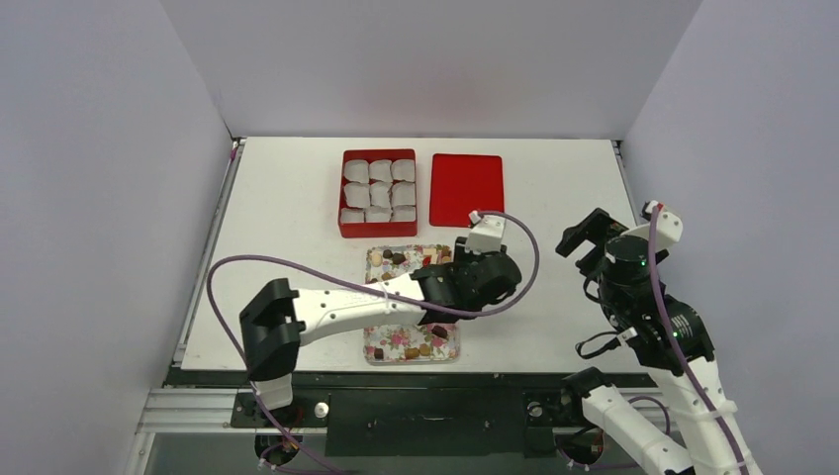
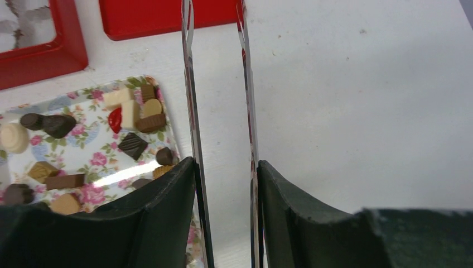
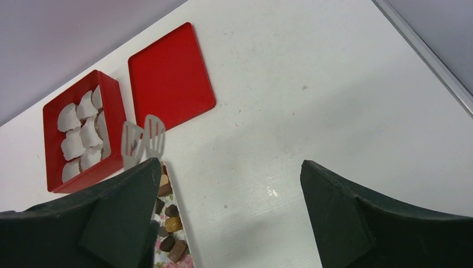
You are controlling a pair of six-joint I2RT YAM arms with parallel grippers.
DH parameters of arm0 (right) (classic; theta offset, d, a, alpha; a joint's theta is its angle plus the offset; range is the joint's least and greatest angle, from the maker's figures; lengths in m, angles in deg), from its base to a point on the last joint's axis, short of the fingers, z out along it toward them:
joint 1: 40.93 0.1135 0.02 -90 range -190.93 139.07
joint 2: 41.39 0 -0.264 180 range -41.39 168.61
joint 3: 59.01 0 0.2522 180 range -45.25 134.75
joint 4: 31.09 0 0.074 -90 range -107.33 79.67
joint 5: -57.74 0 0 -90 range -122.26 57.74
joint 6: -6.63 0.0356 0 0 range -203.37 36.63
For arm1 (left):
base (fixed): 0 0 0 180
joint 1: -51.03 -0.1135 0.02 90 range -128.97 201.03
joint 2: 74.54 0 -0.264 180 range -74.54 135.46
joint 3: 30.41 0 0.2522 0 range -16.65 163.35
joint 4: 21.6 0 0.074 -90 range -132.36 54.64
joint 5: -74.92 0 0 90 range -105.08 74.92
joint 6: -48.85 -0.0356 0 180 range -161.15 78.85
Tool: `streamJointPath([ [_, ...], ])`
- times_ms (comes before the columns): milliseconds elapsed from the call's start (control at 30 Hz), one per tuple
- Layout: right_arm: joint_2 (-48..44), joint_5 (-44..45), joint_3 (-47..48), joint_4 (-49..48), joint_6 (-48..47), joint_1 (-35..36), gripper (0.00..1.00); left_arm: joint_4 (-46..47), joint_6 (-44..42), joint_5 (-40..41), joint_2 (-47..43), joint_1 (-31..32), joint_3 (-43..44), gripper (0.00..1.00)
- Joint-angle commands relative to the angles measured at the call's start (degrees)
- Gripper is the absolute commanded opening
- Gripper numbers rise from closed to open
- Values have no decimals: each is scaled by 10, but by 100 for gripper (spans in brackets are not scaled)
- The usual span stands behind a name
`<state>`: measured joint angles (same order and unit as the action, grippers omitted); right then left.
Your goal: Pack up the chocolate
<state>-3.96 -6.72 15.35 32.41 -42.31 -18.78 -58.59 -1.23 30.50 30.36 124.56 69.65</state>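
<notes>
We see the left claw [image 2: 226, 167] pinching a pair of metal tongs [image 2: 189, 84] from outside. The tong arms stand apart with nothing between them, over bare tabletop [image 2: 362, 111] just right of the floral tray [image 2: 89, 148]. The chocolate [image 2: 133, 145] lies scattered on that tray: dark, tan and cream pieces and one red. Farther back sits a red box [image 1: 378, 232] lined with white paper cups [image 1: 379, 191], a flat red lid [image 1: 467, 188] beside it. The right claw [image 3: 230, 164] hangs spread wide, holding nothing.
</notes>
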Motion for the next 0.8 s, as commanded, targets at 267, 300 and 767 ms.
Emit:
streamJointPath([
  [267,219,-117,148,-65,-18,-29,92,-141,-63,-115,-150,-192,56,41],
  [300,241,-134,168,-64,-16,-36,92,-147,-71,-129,-151,-215,63,41],
  [767,356,-250,224,3,12,-69,88,-248,-67,-234,-208,-274,36,40],
])
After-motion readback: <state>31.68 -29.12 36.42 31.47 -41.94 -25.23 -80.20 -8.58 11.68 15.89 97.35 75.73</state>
